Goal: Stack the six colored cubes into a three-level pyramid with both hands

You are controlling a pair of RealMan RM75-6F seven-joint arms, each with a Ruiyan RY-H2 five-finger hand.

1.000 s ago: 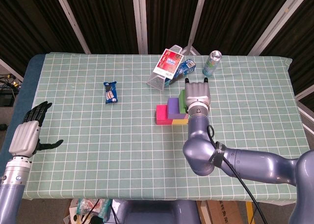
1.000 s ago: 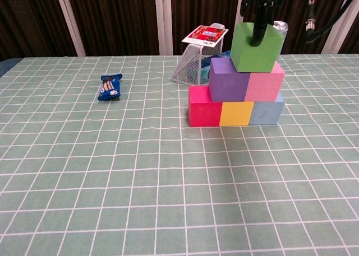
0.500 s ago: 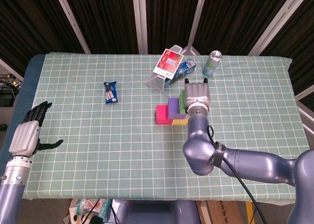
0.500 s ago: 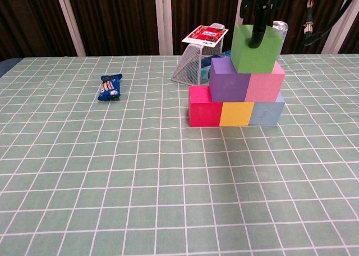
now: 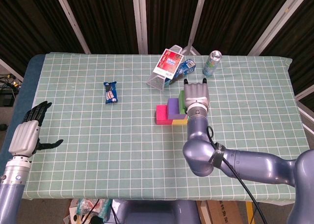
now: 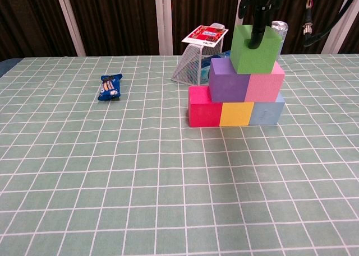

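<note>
over the stacked cubes, the right hand (image 5: 196, 93) hangs palm-down with its back to the head camera; in the chest view a dark finger (image 6: 257, 29) runs down the front face of the green cube (image 6: 256, 49), touching it. whether the hand truly grips the cube or only rests a finger on it cannot be told, since the far side is hidden.

directly under the hand, the green cube sits on top, slightly turned, straddling the seam between the purple cube (image 6: 229, 80) and the pink cube (image 6: 265, 84). below those, the bottom row runs magenta cube (image 6: 204, 107), yellow cube (image 6: 235, 113), light blue cube (image 6: 266, 112), all touching side by side on the table (image 6: 140, 183). so three levels stand.

just behind the hand and the stack, a wire basket (image 5: 160, 79) lies tipped on its side with a red and white card (image 5: 167, 62) on it and a blue packet (image 5: 186, 66) beside it. further back and to the robot's right of the hand stands a green drink can (image 5: 212, 62).

well away from the hand toward the robot's left, a small blue snack wrapper (image 5: 111, 92) lies flat on the green checked cloth.

farthest off, at the table's left edge, the left hand (image 5: 27, 134) hovers with its fingers spread apart and nothing in it.
</note>
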